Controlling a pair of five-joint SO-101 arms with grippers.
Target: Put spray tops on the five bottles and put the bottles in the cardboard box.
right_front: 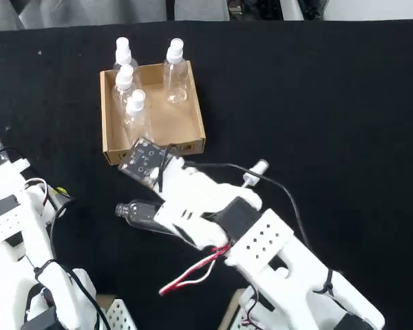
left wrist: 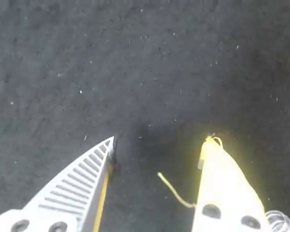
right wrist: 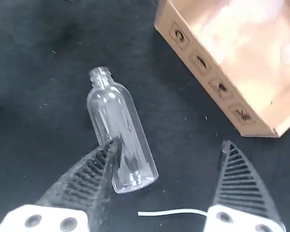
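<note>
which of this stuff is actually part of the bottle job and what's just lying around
Job:
- uncapped bottle lying below the open right gripper
- loose spray top
- four capped bottles in or at the cardboard box
- left gripper, open

Just there:
- black cloth
- red and white wires by the right arm

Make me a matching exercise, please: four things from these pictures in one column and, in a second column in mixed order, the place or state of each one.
Column one
1. capless bottle
2. loose spray top
3. cardboard box
4. left hand

Column two
a. holds standing bottles with tops on
b. open, holding nothing
c. clear, lying on its side
d. white, lying on the black table

Pairs: 1-c, 2-d, 3-a, 4-b
</note>
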